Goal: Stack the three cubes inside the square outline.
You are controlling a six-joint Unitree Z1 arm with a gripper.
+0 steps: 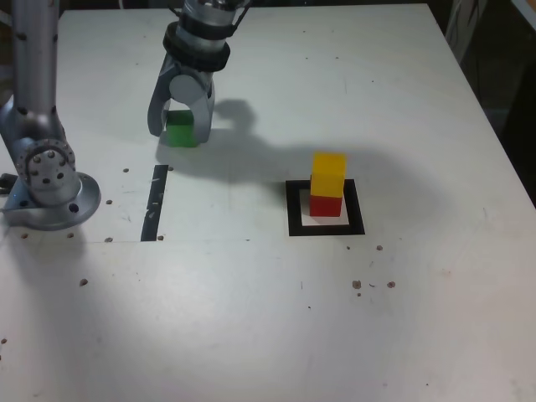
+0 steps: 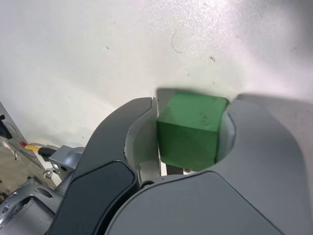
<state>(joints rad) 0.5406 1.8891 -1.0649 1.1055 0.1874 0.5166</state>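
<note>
White table point(image 1: 268, 335): gripper point(image 1: 180, 127) near far-left corner, jaws clamped on green cube point(image 1: 182, 129), not lifted yet. Yellow cube point(image 1: 328, 173) sits on red cube point(image 1: 327, 205) inside black square outline point(image 1: 295, 209), mid-table; 2 of 3 stacked, green left to add

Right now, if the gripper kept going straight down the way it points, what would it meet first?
The gripper points down at the table and is shut on the green cube. Straight on, the cube would press into the tabletop beneath it; the cube already seems to rest there, though I cannot be sure.
</note>
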